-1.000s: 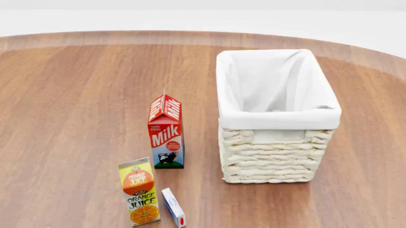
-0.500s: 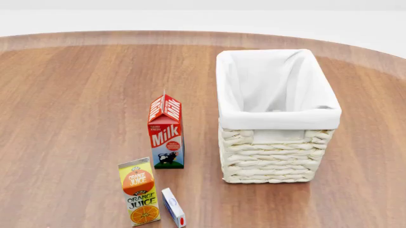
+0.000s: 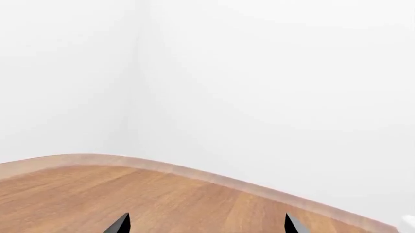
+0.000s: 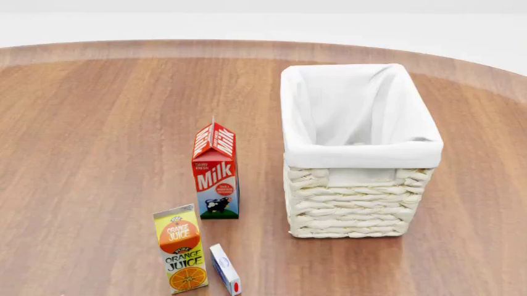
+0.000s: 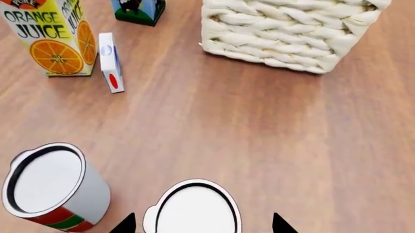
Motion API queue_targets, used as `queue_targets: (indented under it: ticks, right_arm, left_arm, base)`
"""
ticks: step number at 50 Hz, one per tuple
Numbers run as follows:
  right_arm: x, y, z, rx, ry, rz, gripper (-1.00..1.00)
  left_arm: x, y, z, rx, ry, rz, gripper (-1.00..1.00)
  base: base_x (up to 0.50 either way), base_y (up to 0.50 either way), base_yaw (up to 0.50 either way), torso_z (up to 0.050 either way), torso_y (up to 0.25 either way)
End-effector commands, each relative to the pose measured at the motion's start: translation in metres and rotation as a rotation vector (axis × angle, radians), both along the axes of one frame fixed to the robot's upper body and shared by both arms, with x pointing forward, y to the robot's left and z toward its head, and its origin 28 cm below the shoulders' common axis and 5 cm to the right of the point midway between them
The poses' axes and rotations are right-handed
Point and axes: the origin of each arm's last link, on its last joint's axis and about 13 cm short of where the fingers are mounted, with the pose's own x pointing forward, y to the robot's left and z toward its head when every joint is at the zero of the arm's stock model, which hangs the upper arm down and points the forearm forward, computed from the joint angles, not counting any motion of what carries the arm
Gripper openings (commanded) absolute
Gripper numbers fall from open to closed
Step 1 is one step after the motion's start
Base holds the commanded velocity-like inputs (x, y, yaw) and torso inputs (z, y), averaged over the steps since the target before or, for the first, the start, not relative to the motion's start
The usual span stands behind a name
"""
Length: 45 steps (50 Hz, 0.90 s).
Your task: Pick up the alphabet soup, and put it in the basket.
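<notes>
Hovering your right gripper (image 5: 202,224) over the alphabet soup (image 5: 194,209), you are keeping its jaws spread wide, empty, straddling the can for descent; the left gripper (image 3: 206,225) jaws are gaping too.

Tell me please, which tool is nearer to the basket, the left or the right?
The right. The right tool hovers above a white-topped can, with the basket just across bare wood. The left tool faces mostly the table edge and wall; just a corner of the basket shows there.

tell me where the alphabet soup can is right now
Only the right wrist view shows it: the alphabet soup stands on the table between the right gripper fingertips, beside the red-and-green can.
</notes>
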Motion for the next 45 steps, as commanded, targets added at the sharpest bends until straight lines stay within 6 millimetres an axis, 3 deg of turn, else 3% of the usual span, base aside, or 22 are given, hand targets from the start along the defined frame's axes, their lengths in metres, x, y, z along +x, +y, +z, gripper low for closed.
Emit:
queue_targets:
  ticks: [1, 45]
  right_arm:
    - [0.010, 0.003, -0.002, 0.022, -0.003, 0.008, 1.00]
    - [0.016, 0.004, -0.023, 0.015, 0.060, 0.019, 1.00]
  left_arm:
    - [0.007, 0.003, -0.003, 0.001, 0.001, 0.004, 1.00]
    - [0.003, 0.003, -0.001, 0.001, -0.006, -0.001, 1.00]
  base:
    - [0.00, 0.00, 0.00, 0.000, 0.000]
    - [0.00, 0.00, 0.00, 0.000, 0.000]
